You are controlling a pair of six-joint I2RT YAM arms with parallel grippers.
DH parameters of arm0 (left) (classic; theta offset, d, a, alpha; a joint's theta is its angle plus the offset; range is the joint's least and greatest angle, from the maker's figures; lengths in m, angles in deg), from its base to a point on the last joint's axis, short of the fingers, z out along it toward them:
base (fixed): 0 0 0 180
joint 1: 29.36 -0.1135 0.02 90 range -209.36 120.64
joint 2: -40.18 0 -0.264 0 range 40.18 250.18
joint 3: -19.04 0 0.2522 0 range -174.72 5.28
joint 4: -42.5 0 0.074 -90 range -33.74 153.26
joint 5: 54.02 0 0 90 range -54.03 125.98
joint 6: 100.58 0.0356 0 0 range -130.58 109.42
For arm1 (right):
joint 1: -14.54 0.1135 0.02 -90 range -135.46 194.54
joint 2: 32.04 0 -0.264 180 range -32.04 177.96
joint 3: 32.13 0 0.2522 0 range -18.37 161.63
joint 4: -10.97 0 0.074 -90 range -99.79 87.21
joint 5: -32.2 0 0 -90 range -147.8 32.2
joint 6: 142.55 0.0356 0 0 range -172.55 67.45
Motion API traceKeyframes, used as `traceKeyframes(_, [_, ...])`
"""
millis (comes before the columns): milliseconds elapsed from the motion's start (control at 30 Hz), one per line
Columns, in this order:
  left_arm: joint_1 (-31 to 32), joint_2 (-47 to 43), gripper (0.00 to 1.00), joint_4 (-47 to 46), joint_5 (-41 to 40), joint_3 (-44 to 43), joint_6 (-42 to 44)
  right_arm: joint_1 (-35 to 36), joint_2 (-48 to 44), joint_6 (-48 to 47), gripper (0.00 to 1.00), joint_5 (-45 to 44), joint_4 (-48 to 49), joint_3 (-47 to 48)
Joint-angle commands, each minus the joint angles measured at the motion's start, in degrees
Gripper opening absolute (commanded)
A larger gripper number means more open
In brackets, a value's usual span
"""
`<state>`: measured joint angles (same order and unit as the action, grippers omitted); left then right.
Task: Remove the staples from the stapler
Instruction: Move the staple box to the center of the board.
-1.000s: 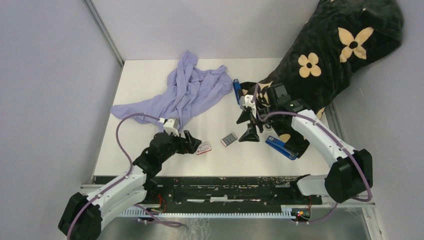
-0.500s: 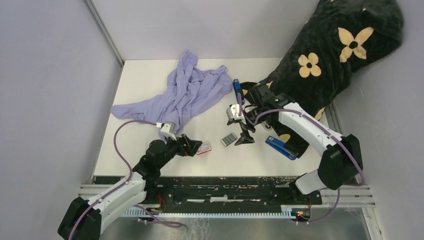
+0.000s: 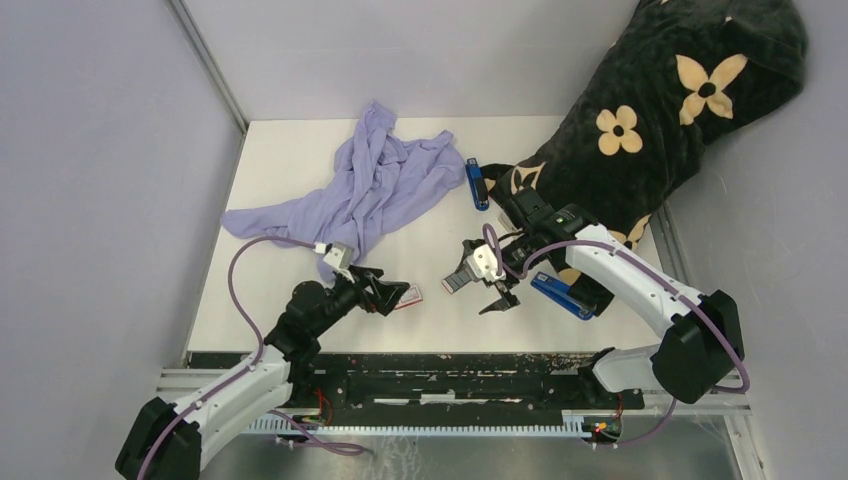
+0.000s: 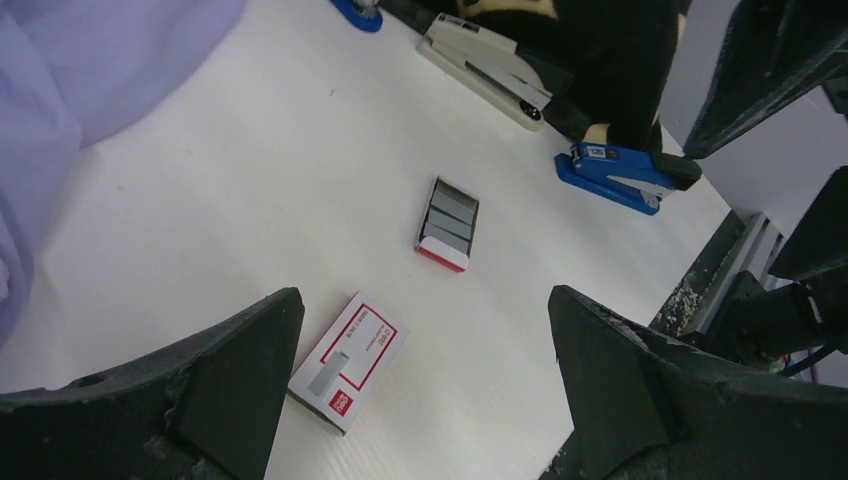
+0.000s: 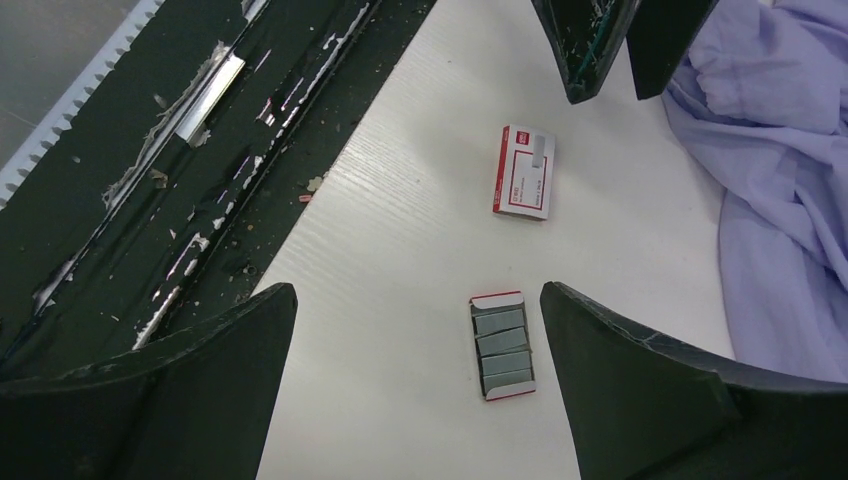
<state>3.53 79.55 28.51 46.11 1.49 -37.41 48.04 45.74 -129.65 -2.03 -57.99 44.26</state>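
Note:
Several silver-grey strips of staples [image 5: 503, 345] lie side by side in a small red-edged tray [image 3: 457, 281], also seen in the left wrist view as the staples [image 4: 447, 222]. My right gripper [image 5: 417, 292] hangs open above them, the strips close to one finger, nothing held. My left gripper [image 4: 425, 295] is open low over the table, with a red-and-white staple box [image 4: 347, 360] by one finger. A blue stapler [image 3: 562, 294] lies right of the tray, a beige stapler [image 4: 485, 70] beyond it, and another blue stapler [image 3: 477, 183] further back.
A lilac cloth [image 3: 372, 190] is crumpled at the back left. A black flowered blanket [image 3: 660, 110] covers the back right corner. The table's dark, scuffed near rail [image 5: 190, 170] runs just beside my right gripper.
My right arm has swung from the back staplers toward the near edge and now hovers over the staple tray. Both grippers have opened wider. The left gripper has risen a little beside the box.

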Motion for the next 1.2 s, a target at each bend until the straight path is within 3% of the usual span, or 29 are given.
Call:
traceKeyframes(0, [0.0, -3.09, 0.99, -6.51, 2.19, -1.9, 6.13, -0.05, -0.84, -5.55, 0.99, 3.34, -1.54, 0.47])
traceKeyframes(300, [-0.01, -2.72, 0.99, -2.32, 1.97, -1.77, 15.57, -0.1, -1.49, -4.44, 0.99, -0.09, 1.21, -0.91])
traceKeyframes(467, [0.14, 0.25, 1.0, -10.54, 7.23, 1.41, 18.39, -0.09, 0.04, -4.21, 0.99, -1.82, 2.55, -1.14])
traceKeyframes(567, [0.7, 2.87, 1.0, -10.78, 6.66, 1.59, 19.35, -0.07, 0.27, -4.52, 0.99, -1.93, 2.49, -1.47])
traceKeyframes(700, [3.72, 4.33, 0.97, -3.98, 1.89, -0.39, 18.5, -0.06, 0.57, -4.43, 0.99, -1.58, 2.01, -1.19])
traceKeyframes(933, [6.31, -2.86, 0.95, 9.15, -3.62, -3.78, 11.12, -0.01, 3.1, -6.66, 0.99, -3.07, -1.51, 0.63])
traceKeyframes(1167, [8.92, 7.18, 0.95, 6.42, -1.21, -7.16, 17.01, 0.08, 3.15, -6.92, 1.0, -3.72, -1.49, 0.46])
